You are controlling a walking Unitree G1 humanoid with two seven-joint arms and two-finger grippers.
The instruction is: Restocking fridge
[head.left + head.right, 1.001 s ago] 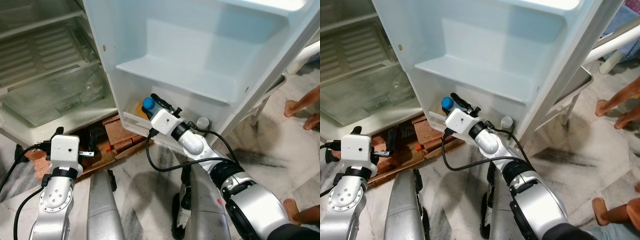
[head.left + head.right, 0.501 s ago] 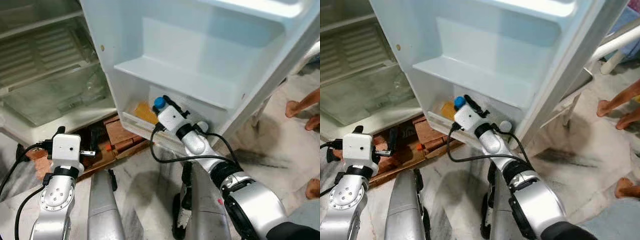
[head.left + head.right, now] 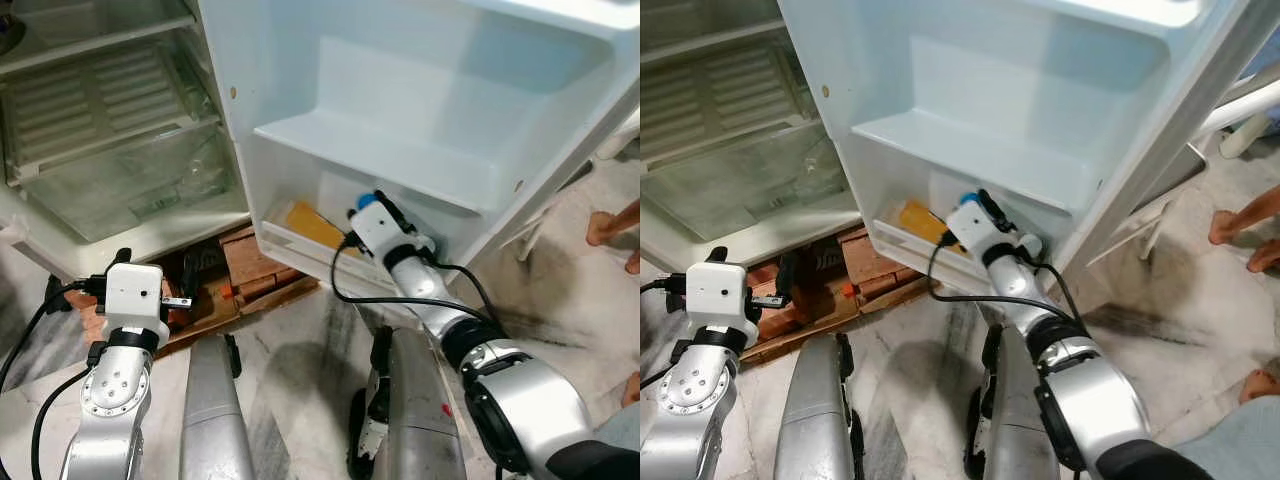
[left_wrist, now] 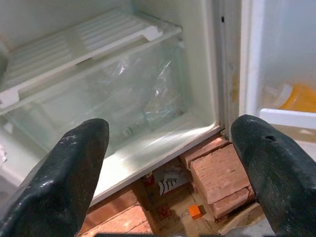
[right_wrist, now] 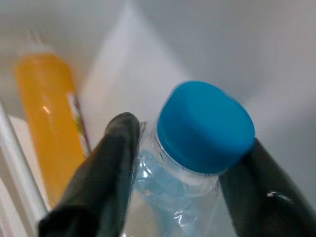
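My right gripper is shut on the neck of a clear bottle with a blue cap. It holds the bottle upright inside the lowest shelf of the open fridge door, where the blue cap shows just above the wrist. An orange bottle lies in the same shelf, to the left of the held one and apart from it. My left gripper is open and holds nothing; it hangs low at the left, facing the fridge's clear bottom drawer.
The fridge body stands open at the left with a white slatted shelf above the drawer. Red bricks prop the fridge up on the marble floor. A person's bare feet are at the right, beside a white chair leg.
My right gripper has carried the blue-capped bottle to the right along the door's lowest shelf, uncovering the orange bottle. The camera has shifted a little. The left arm has stayed put.
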